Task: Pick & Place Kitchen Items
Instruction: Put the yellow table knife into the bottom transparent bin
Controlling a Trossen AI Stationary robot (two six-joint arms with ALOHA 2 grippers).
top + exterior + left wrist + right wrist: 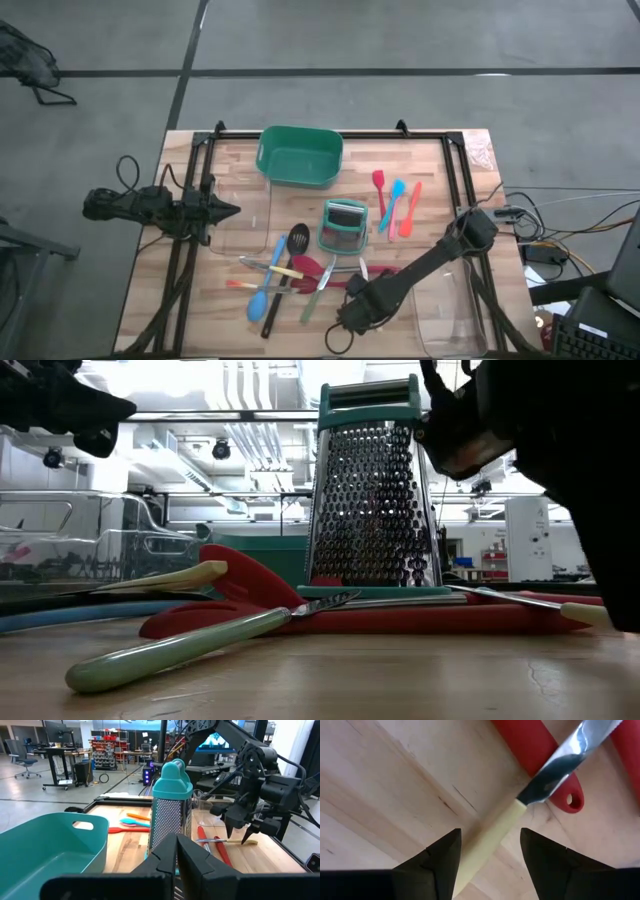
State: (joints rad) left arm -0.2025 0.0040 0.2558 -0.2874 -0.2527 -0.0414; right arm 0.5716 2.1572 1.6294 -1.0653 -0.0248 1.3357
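Observation:
My right gripper (490, 857) points down, open, just above the table, its two fingers on either side of a knife's pale handle (492, 832) without touching it. The knife's serrated blade (570, 755) lies across a red spoon's handle (540, 750). In the high view this gripper (350, 312) is at the near edge of a pile of long-handled utensils (285, 275). The pile holds a blue spoon (265, 285), a black slotted spoon (297, 240) and a green-handled knife (180, 650). Four small spatulas (397, 205) lie apart at the right. My left gripper (228, 210) waits shut at the left.
A box grater (343, 225) stands upright just beyond the pile. A green tub (300, 155) sits at the far middle. Clear trays lie at the left (240, 225) and at the near right (455, 310). Bare wood shows at the near left.

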